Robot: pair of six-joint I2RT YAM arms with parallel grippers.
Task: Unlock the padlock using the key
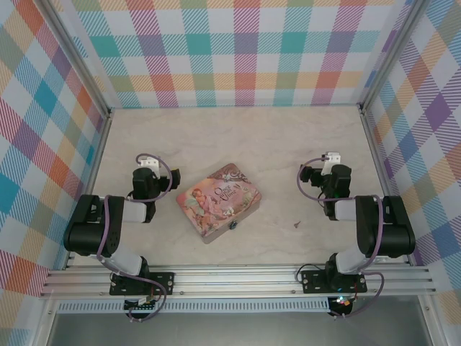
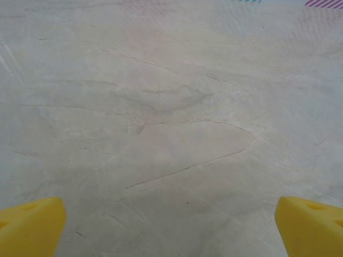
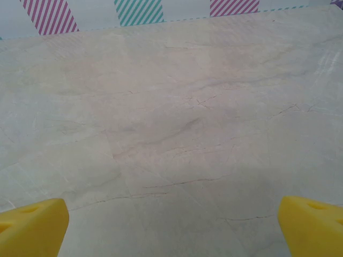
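Note:
The tiny padlock [image 1: 232, 225] hangs at the near edge of the pink tin [image 1: 220, 200] in the top view; it is too small to make out its colour. To its right the thin dark key [image 1: 296, 224] lies flat on the marble table, in front of the right arm. My left gripper [image 1: 148, 167] rests folded back to the left of the tin, and my right gripper [image 1: 330, 164] to its right, behind the key. In the left wrist view the left gripper [image 2: 171, 230] shows yellow fingertips [image 2: 29, 225] far apart over bare table. The right gripper [image 3: 171, 230] stands just as wide, with nothing between its fingertips [image 3: 311, 222].
Chequered walls close the table [image 1: 238, 137] on the left, back and right. An aluminium rail [image 1: 238, 280] carrying both arm bases runs along the near edge. Bare marble lies behind the tin and between it and each arm.

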